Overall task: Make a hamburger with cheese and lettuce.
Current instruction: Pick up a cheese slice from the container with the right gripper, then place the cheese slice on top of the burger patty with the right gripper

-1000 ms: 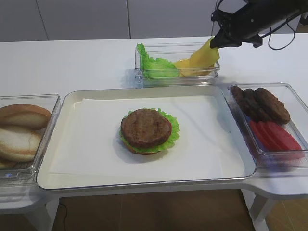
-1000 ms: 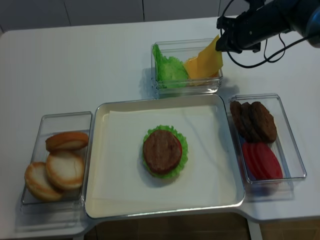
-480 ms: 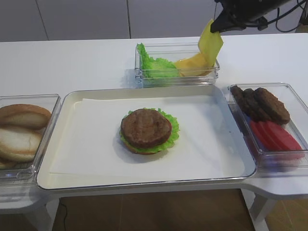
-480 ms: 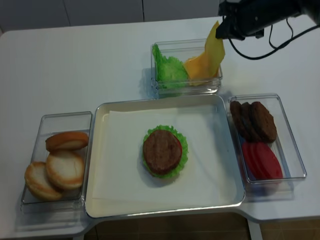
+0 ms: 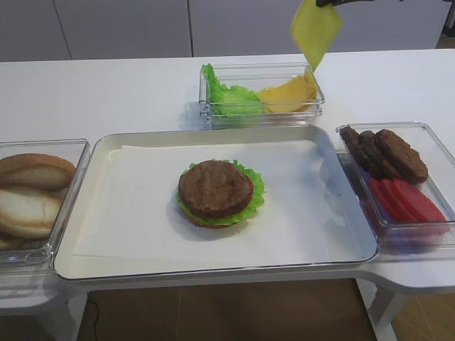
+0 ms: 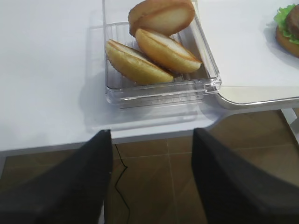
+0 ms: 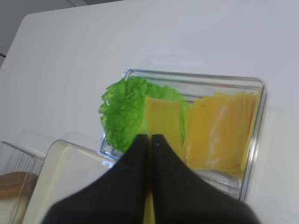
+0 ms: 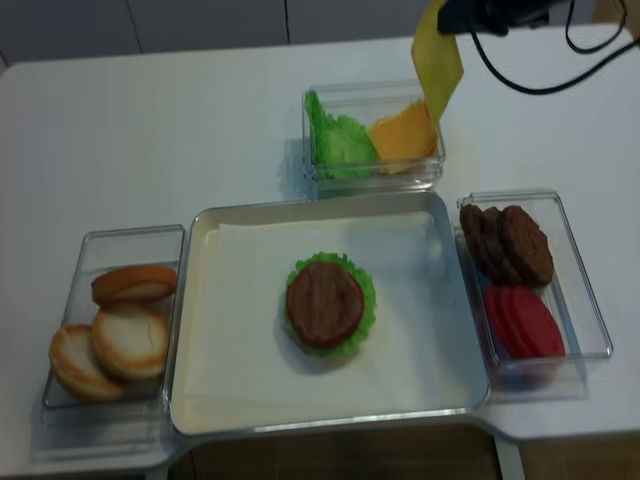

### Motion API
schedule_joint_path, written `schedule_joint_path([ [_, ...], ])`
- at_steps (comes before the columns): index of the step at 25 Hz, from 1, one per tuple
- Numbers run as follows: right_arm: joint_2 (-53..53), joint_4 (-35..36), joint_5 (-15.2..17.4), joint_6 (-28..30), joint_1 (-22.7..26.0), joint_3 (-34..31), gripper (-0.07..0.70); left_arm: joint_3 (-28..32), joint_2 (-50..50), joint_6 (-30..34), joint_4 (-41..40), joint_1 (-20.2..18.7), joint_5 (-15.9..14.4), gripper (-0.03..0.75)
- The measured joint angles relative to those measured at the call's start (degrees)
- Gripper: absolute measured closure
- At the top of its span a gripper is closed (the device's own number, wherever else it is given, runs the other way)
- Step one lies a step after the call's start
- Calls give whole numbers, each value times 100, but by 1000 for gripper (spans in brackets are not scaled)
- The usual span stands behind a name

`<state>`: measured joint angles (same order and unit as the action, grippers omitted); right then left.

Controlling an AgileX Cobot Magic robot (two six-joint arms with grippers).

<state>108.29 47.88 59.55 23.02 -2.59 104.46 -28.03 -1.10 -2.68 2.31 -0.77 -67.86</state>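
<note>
Cheese (image 5: 315,30) slice is dangling up in the air, pinched by the right gripper (image 8: 462,14) above the clear bin (image 5: 261,114) with the yellow pile and spare greens. Hamburger (image 5: 217,192) sits mid-tray (image 5: 99,153) on the worktop (image 5: 106,92), lettuce (image 5: 254,186) frilling out under the patty. Left gripper (image 6: 152,179) hangs by the bun box (image 6: 159,88), fingers spread wide, holding nothing.

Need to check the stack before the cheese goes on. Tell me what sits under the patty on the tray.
Under the brown patty a frilly lettuce fringe shows all round, with a sliver of bun base at the front. A red edge of tomato peeks out between patty and lettuce.
</note>
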Motion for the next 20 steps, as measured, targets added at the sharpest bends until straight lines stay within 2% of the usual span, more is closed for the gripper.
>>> schedule_joint_path([
  [8, -911, -13, 223, -34, -253, -683, 630, 0, 0, 0, 0, 0, 0, 310],
  [20, -1668, -208, 439, -23, -1605, -1815, 630, 0, 0, 0, 0, 0, 0, 310],
])
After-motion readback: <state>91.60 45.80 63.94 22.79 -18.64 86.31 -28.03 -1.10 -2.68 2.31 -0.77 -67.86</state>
